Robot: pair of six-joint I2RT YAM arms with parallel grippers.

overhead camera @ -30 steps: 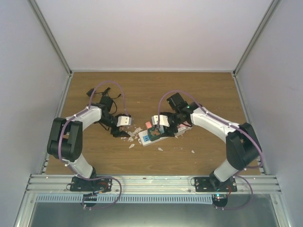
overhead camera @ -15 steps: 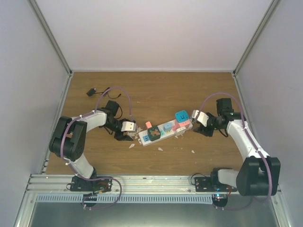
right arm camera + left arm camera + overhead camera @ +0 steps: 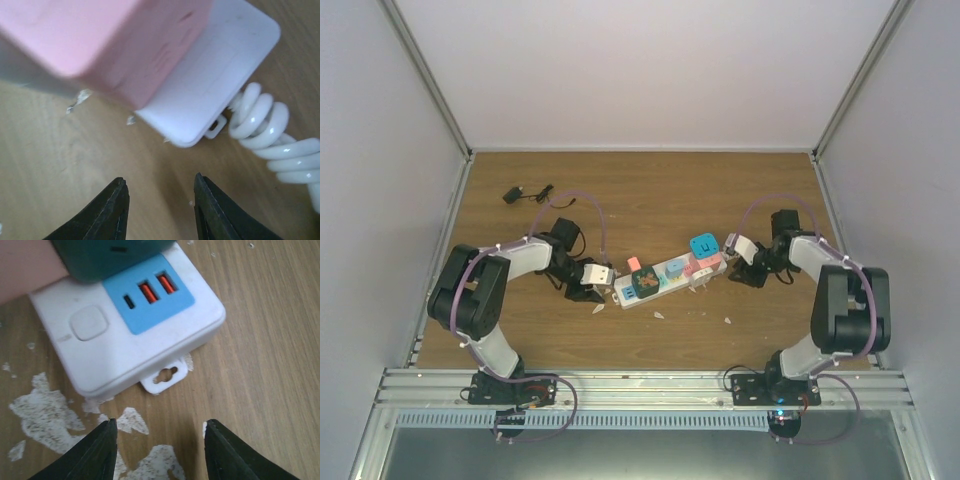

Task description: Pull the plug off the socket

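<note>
Since a second ago your right arm has swung off the middle of the power strip point(image 3: 665, 275) out to its right end. Your left arm has drawn in toward the left end.

1. Far left, back of the tabletop point(image 3: 640, 190): a small black cable piece point(image 3: 515, 194), well apart from everything else.
2. Left gripper point(image 3: 160, 425): low over the wood, just short of the strip's left end. The fingers point(image 3: 95, 452) are spread and released, with only bare tabletop and white flakes point(image 3: 45, 410) between them.
3. Power strip: flat on the tabletop, centre, angled from near-left to far-right. Its left end shows a white push button point(image 3: 89, 322), a blue USB panel point(image 3: 148, 292) and a keyhole mounting tab point(image 3: 162, 377) on the end edge.
4. A dark teal plug point(image 3: 110, 255) is seated in the strip, just beyond the USB panel.
5. Toward the right end: a pink block point(image 3: 100, 40) sits on the strip, with a blue cube point(image 3: 703, 245) at that end in the overhead view.
6. A coiled white cord point(image 3: 270, 130) leaves the right end.
7. Right gripper point(image 3: 159, 179): just off that end, fingers point(image 3: 107, 215) parted and grasping nothing.
</note>
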